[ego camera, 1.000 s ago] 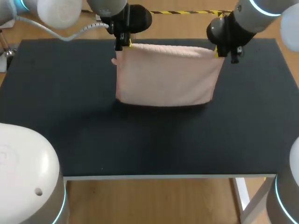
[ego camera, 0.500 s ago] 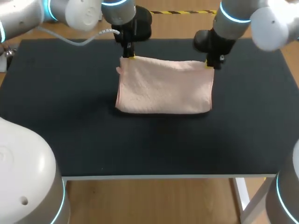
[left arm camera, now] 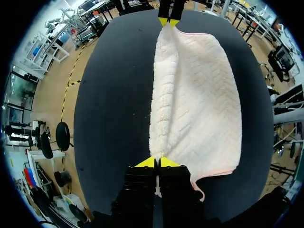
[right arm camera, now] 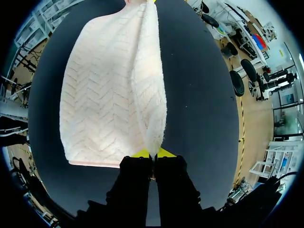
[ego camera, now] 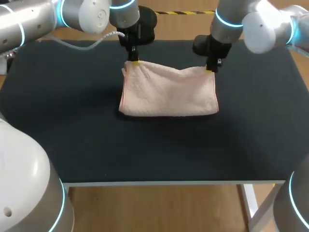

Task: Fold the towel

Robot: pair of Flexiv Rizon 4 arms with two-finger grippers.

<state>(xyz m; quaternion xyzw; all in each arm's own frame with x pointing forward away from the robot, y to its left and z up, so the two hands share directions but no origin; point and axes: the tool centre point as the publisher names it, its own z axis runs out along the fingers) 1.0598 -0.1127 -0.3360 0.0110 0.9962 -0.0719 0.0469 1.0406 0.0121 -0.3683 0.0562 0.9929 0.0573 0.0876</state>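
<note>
A pale pink towel (ego camera: 169, 94) lies folded in two on the black table (ego camera: 58, 121), with its far edge still slightly raised and sagging in the middle. My left gripper (ego camera: 134, 62) is shut on the far left corner, and my right gripper (ego camera: 209, 69) is shut on the far right corner. In the left wrist view the yellow tips (left arm camera: 157, 162) pinch the towel (left arm camera: 194, 95) at its thick edge, and my other gripper (left arm camera: 168, 21) shows at the far end. In the right wrist view my gripper (right arm camera: 152, 153) nips the towel (right arm camera: 109, 90) the same way.
Bare dark tabletop surrounds the towel on all sides, widest toward the left side. A grey cable (ego camera: 91, 43) hangs from my left arm over the table's far left part.
Both grippers have come down and toward the back with the towel's upper edge. The hanging layer now rests on the lower one, and the grippers stand closer together.
</note>
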